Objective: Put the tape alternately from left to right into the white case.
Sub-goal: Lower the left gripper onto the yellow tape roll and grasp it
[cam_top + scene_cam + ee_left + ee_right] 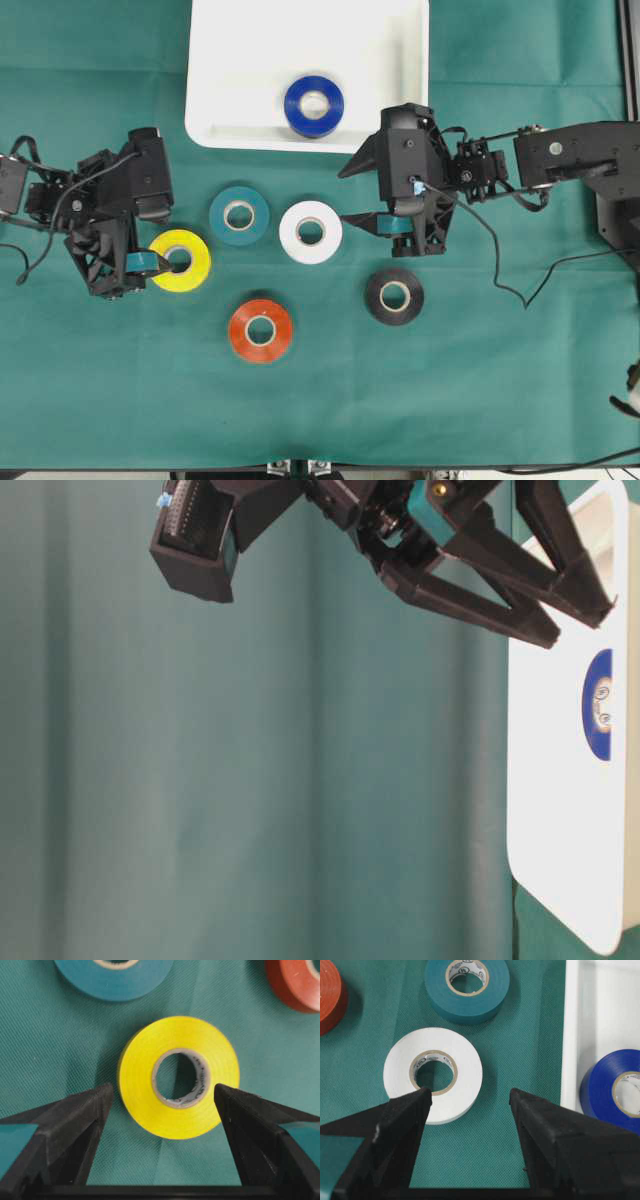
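Green cloth covers the whole table. White case sits at the far edge of the overhead view, centre; its rim also shows in the right wrist view.

Right arm reaches in from the right. Right gripper is spread wide and holds nothing; it hangs above the cloth between the white roll and the case wall. In its wrist view one finger overlaps the near edge of the white roll; contact cannot be told.

Left gripper is also spread wide, grasping nothing. Its two fingers stand either side of the yellow roll, the right one overlapping its outer edge in the wrist view.

Rolls, all lying flat:
- blue roll: inside the case, near its front rim.
- yellow roll: on the cloth at left, between the left fingers.
- teal roll: just right of the yellow, apart from it.
- white roll: just right of the teal.
- orange-red roll: nearer the front edge, below teal and white.
- black roll: right of the orange-red, under the right gripper's side.
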Robot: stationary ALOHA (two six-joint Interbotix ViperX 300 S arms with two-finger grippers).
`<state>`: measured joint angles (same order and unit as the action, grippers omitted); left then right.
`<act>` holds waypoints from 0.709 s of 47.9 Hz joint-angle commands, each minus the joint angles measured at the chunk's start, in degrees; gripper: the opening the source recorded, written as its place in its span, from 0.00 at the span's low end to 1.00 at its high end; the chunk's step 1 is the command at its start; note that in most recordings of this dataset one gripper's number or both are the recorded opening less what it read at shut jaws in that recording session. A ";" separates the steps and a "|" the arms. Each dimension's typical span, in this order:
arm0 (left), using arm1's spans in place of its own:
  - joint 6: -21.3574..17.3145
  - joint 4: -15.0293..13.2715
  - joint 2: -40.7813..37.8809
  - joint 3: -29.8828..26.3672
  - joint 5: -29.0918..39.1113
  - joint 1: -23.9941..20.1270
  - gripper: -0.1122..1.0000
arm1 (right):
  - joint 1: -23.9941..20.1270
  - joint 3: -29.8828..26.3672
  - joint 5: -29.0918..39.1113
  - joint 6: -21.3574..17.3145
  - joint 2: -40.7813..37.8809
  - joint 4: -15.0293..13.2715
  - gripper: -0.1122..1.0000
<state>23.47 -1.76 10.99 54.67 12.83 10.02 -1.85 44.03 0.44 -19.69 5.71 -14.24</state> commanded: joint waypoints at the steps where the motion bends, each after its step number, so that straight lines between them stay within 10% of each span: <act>1: 0.09 0.00 -0.62 -1.32 -0.35 0.00 0.85 | -0.09 -0.44 -0.62 -0.09 0.35 0.00 0.73; 34: -0.26 0.35 -6.59 -3.16 -0.35 -1.76 0.85 | -0.09 -0.79 -0.70 -0.09 -0.44 0.00 0.73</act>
<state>23.29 -1.58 4.22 52.38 12.83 8.44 -1.85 44.03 0.26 -19.69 4.75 -14.24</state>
